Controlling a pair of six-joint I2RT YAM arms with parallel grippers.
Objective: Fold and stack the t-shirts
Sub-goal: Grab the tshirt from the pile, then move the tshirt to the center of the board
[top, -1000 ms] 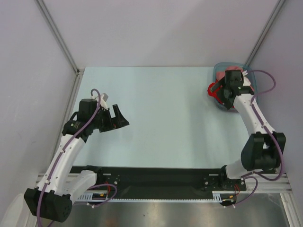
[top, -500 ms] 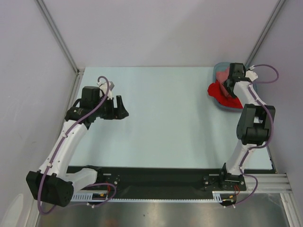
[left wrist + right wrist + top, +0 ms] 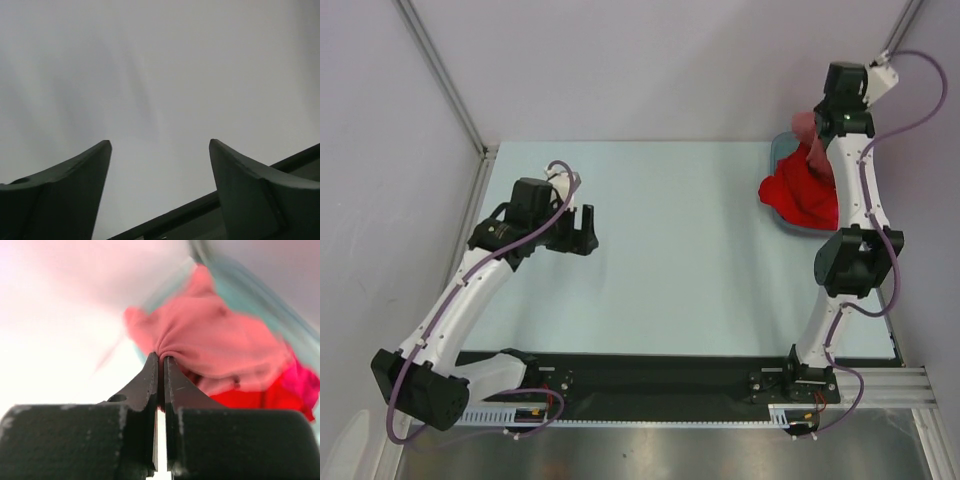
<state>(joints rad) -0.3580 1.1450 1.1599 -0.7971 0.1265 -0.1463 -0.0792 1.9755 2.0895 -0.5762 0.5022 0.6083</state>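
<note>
My right gripper (image 3: 162, 356) is shut on a bunched fold of the salmon-pink t-shirt (image 3: 220, 350). In the top view that shirt (image 3: 808, 130) hangs from the raised right gripper (image 3: 823, 125) above the bin. A brighter red t-shirt (image 3: 802, 195) lies under it, spilling over the bin's left rim; it also shows as the red t-shirt (image 3: 272, 395) in the right wrist view. My left gripper (image 3: 586, 228) hovers over the left part of the table. Its jaws stand wide apart around the left gripper (image 3: 160, 145) midpoint, with nothing between them.
The translucent blue-grey bin (image 3: 778, 148) sits at the table's far right corner, its rim (image 3: 250, 292) blurred in the right wrist view. Pale walls close in on the light table (image 3: 680, 250) at the back and both sides. A black rail (image 3: 650, 380) runs along the near edge.
The right gripper shut on the pink t-shirt in the bin and rose, lifting the cloth. The left arm shifted slightly away from the near edge and its jaws narrowed a little.
</note>
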